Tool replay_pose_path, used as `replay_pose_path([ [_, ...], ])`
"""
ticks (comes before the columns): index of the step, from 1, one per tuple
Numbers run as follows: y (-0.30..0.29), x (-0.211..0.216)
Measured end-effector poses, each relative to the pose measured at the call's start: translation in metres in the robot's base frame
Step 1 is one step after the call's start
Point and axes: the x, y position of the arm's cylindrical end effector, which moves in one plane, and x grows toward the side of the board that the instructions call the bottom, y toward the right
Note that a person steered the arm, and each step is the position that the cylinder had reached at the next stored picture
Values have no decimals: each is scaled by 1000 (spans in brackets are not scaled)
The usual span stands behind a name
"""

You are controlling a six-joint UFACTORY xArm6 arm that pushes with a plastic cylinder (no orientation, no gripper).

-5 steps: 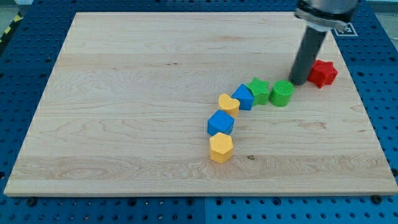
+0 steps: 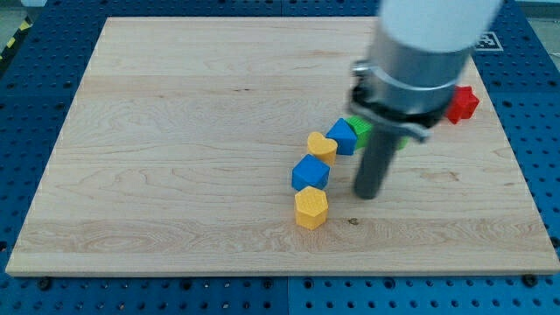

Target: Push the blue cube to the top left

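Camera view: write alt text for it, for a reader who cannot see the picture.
A robot arm's dark rod rests my tip on a light wooden board, just to the view's right of a blue cube. That cube sits in a curved line: yellow hexagonal block, blue cube, yellow heart block, second blue block, two partly hidden green blocks. A red block lies apart at the view's right.

The tabletop (image 2: 175, 131) is pale wood with fine grain lines, set on a blue base dotted with holes (image 2: 26, 105). On it lie two blue cubes (image 2: 311, 172) (image 2: 342, 136), a yellow heart (image 2: 321, 145), a yellow hexagonal block (image 2: 311, 208), a red block (image 2: 462, 103) and two partly hidden green ones (image 2: 360, 127). The rod is dark grey down to my tip (image 2: 367, 195) — its housing above is light grey.
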Motion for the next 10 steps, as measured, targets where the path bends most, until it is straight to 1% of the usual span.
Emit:
replay_pose_path([
  [2, -27, -1],
  [6, -123, -59],
  [8, -168, -112],
  [10, -215, -204],
])
